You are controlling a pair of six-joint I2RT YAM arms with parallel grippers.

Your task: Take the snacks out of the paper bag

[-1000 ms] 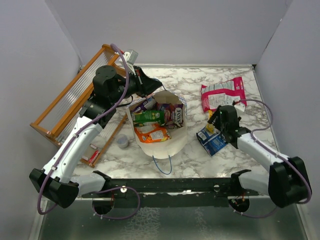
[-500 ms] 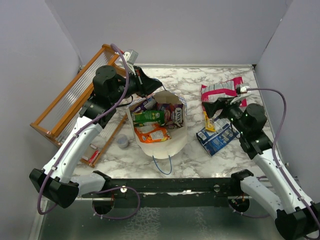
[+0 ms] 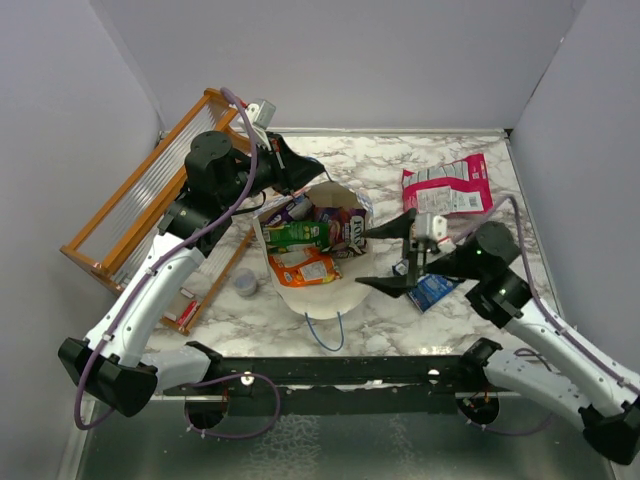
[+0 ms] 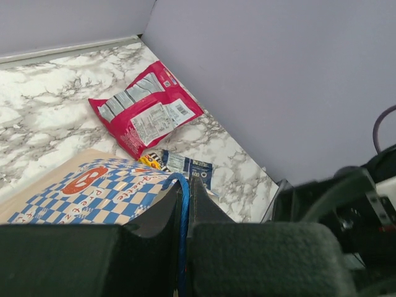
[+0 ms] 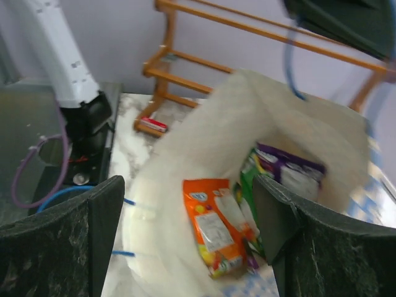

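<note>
One second ago the right arm (image 3: 505,290) was over the blue packet (image 3: 433,291) on the counter (image 3: 380,160). Now it has turned to the paper bag (image 3: 325,285), and the right jaws are wide apart and empty, just at the bag's open mouth. The left jaws are closed on the blue string handle (image 4: 183,204) and hold the far wall of the bag up. The pink pouch (image 3: 445,187) and the blue packet already lie outside, to the right of the bag. A green packet (image 3: 298,235), an orange packet (image 3: 305,268) and a purple packet (image 3: 345,232) are inside, so I judge that the next pick is beginning.
</note>
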